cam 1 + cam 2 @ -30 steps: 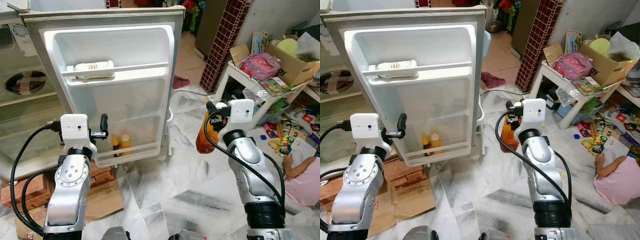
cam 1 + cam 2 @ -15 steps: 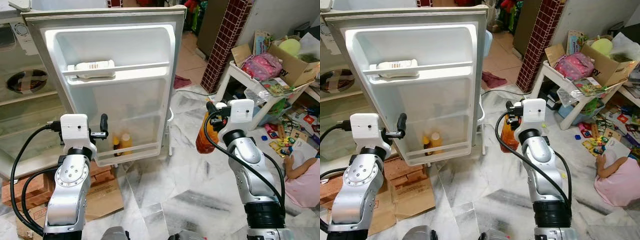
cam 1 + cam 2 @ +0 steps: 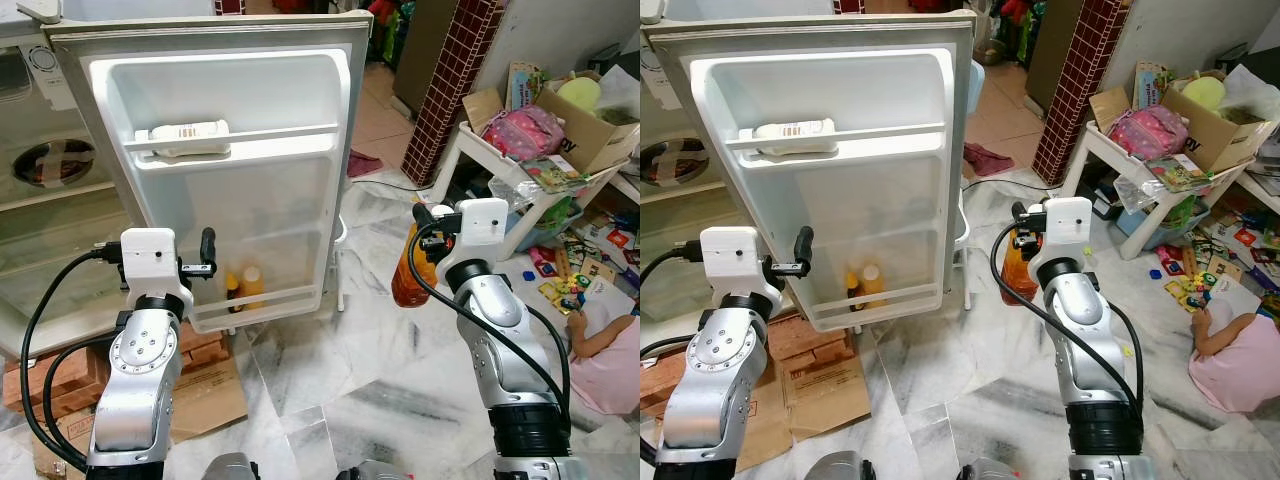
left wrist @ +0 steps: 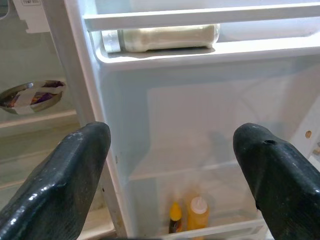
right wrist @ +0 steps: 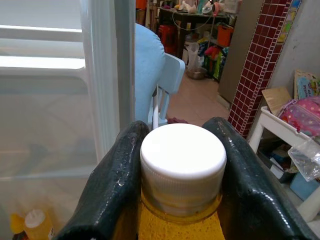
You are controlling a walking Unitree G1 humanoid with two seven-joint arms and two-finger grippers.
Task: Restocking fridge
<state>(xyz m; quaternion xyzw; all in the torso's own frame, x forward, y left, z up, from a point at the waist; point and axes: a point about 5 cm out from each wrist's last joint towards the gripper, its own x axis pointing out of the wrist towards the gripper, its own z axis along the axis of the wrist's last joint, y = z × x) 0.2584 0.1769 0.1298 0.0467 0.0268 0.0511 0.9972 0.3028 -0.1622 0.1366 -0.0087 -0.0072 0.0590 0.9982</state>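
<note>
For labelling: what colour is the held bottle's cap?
White cap, clearest in the right wrist view.

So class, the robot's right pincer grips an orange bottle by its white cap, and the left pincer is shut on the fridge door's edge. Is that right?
Not quite. The left pincer is open and holds nothing, as the left wrist view shows. The right pincer does grip the orange bottle at its white cap, beside the open fridge door.
</note>
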